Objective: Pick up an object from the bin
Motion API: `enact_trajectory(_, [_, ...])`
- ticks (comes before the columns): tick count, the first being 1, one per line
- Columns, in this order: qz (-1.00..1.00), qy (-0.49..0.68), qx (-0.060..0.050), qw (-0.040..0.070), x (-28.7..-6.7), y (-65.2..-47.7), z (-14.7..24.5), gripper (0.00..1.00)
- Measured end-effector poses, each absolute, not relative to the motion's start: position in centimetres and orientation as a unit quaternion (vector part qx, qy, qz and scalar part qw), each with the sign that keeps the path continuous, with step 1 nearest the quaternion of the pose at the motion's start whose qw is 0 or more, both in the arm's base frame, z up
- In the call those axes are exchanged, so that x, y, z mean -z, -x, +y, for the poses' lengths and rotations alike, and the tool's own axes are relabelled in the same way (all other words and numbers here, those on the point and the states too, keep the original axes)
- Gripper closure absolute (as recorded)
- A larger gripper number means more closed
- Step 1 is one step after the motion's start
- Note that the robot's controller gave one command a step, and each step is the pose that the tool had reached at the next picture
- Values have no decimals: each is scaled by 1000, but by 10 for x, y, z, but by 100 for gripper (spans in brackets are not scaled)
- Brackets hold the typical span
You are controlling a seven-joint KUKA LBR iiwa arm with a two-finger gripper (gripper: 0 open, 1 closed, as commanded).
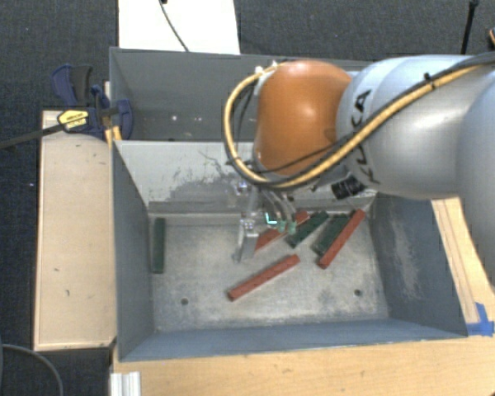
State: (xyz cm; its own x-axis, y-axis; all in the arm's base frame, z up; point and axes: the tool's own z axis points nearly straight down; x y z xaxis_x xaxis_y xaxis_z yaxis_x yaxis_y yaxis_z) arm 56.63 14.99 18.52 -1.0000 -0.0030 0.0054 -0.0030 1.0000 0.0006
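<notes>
A red bit [271,238] lies near the middle of the bin [134,271], and the gripper [251,242] is low down right on top of it. It looks like the gripper is at the going-down-to-grab step, but nothing is seen held yet. I cannot tell if the gripper is spread or pressed together, because the view does not make that clear.

At 5 o'clock from the gripper lies a long red bar [262,277], just beside it. At 3 o'clock sit some green bars [307,226] in a small heap, and past them a slanted red bar [340,239]. Far off at 9 o'clock, by the left wall, a lone green bar [157,244] lies by itself.

Next, I think the gripper must close on just one bar and lift straight up, without dragging the heap.

The orange cover [301,114] and the arm [429,130] hide the back of the heap. The red bit is partly covered, so its true length is hard to make out.
</notes>
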Motion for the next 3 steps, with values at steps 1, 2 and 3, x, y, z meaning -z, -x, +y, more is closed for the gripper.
enact_trajectory(1, [-998,-67,0,2,-67,-573,81,0])
enact_trajectory(2, [-998,-67,1,-2,-72,-575,84,100])
enact_trajectory(3, [-1000,17,2,-4,-184,-568,116,100])
